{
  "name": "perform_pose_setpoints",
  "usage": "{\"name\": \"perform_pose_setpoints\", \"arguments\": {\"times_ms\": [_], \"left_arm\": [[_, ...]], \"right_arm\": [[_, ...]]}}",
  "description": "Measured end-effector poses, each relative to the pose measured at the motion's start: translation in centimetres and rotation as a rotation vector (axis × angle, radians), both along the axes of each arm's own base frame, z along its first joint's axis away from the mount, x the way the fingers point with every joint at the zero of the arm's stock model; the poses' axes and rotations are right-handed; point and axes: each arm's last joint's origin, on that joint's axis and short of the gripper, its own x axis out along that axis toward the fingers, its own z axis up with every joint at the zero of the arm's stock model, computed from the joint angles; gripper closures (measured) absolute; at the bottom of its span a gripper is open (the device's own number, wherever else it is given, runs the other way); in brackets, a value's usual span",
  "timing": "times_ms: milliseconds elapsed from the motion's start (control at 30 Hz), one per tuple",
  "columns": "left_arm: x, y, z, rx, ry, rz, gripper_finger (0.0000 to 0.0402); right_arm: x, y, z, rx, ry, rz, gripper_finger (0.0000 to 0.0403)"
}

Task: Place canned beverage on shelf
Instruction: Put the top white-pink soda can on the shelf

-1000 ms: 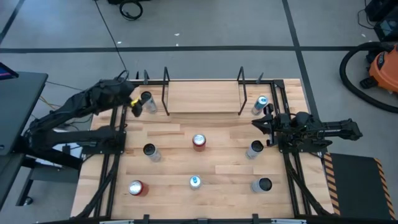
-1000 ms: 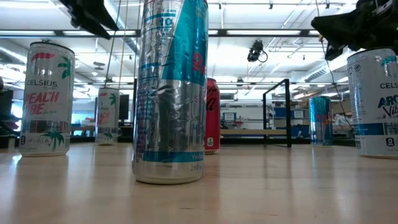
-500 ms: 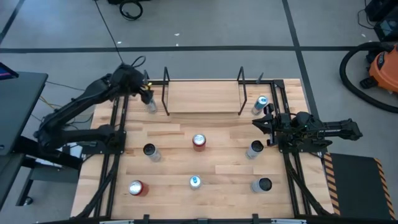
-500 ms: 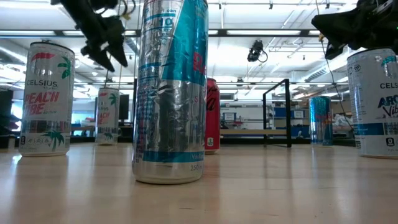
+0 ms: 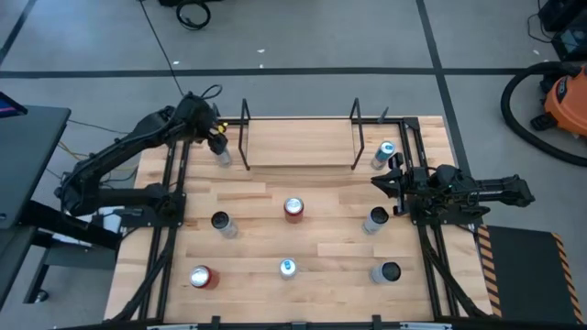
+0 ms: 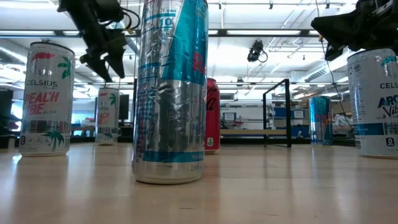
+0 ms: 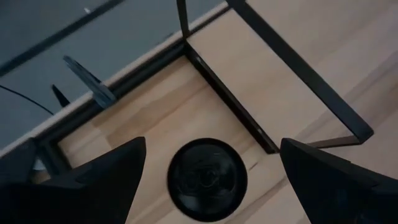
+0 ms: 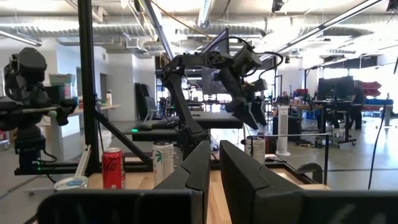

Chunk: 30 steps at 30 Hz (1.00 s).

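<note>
The shelf (image 5: 301,142), a light board between two black rod end frames, stands at the table's far edge. A slim can with a dark top (image 5: 224,156) stands upright on the table just left of the shelf's left frame (image 7: 298,81). My left gripper (image 5: 217,137) hangs open right above this can (image 7: 207,179), pointing steeply down. Its fingertips stand to either side, a little above the can's top (image 6: 107,116), and touch nothing. My right gripper (image 5: 381,181) waits shut at the table's right side, above the tabletop.
Several more cans stand about the table: a red one (image 5: 293,208) in the middle, a blue-topped one (image 5: 385,153) right of the shelf, and others along the near half (image 5: 288,268). Black frame rails (image 5: 170,211) run along both table sides.
My left gripper has swung toward the table's far edge and the shelf's left end. It has sunk and tipped more steeply down, and now hangs over the dark-topped can. Its fingers have stayed open. The cans have not moved.
</note>
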Motion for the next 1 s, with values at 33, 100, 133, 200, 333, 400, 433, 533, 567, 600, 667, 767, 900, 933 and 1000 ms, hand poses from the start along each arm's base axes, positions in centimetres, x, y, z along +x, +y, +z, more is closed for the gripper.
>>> {"name": "perform_pose_setpoints", "arguments": {"times_ms": [33, 100, 133, 200, 333, 400, 433, 533, 567, 600, 667, 767, 900, 933, 1000], "left_arm": [[0.2, 0.1, -0.2, -0.014, 0.003, 0.001, 0.0026], [0.4, 0.4, -0.6, -0.032, 0.015, 0.003, 0.0026], [0.6, 0.5, -0.8, -0.04, 0.022, 0.004, 0.0026], [0.7, 0.7, -1.2, -0.063, 0.041, 0.008, 0.0026], [0.8, 0.7, -1.7, -0.092, 0.071, 0.009, 0.0026], [0.8, 0.7, -1.8, -0.099, 0.079, 0.008, 0.0026], [0.7, 0.7, -1.8, -0.101, 0.081, 0.009, 0.0026], [0.6, 0.5, -1.9, -0.117, 0.097, 0.009, 0.0026], [0.5, 0.5, -1.9, -0.122, 0.103, 0.009, 0.0026], [0.5, 0.5, -1.9, -0.126, 0.107, 0.008, 0.0026], [0.5, 0.4, -2.0, -0.132, 0.114, 0.008, 0.0026], [0.4, 0.4, -2.4, -0.138, 0.12, 0.008, 0.0026], [0.6, 0.7, -2.6, -0.14, 0.123, 0.011, 0.0026], [0.8, 0.8, -2.7, -0.142, 0.123, 0.012, 0.0026], [1.0, 1.1, -3.1, -0.149, 0.131, 0.014, 0.0026]], "right_arm": [[0.0, 0.0, 0.0, 0.0, 0.001, 0.0, 0.0357], [0.0, 0.0, 0.0, 0.0, 0.002, 0.0, 0.0357], [0.0, 0.0, -0.1, 0.0, 0.005, 0.0, 0.0357], [0.0, 0.0, -0.1, 0.0, 0.006, 0.0, 0.0357], [0.0, 0.0, -0.1, 0.0, 0.008, 0.0, 0.0357], [0.0, 0.0, -0.1, -0.001, 0.008, 0.0, 0.0357], [0.0, 0.0, -0.1, -0.001, 0.008, 0.0, 0.0357], [0.0, 0.0, -0.1, -0.001, 0.008, 0.0, 0.0357], [0.0, 0.0, -0.1, -0.001, 0.008, 0.0, 0.0357], [0.0, 0.0, -0.1, -0.001, 0.008, 0.001, 0.0357], [0.0, 0.0, -0.1, -0.003, 0.008, 0.007, 0.0357], [0.0, 0.0, -0.1, -0.003, 0.005, 0.008, 0.0357], [0.0, 0.0, 0.0, -0.003, 0.005, 0.008, 0.0357], [0.0, 0.0, 0.0, -0.003, 0.005, 0.008, 0.0357], [0.0, 0.0, 0.0, -0.003, 0.004, 0.008, 0.0357]]}}
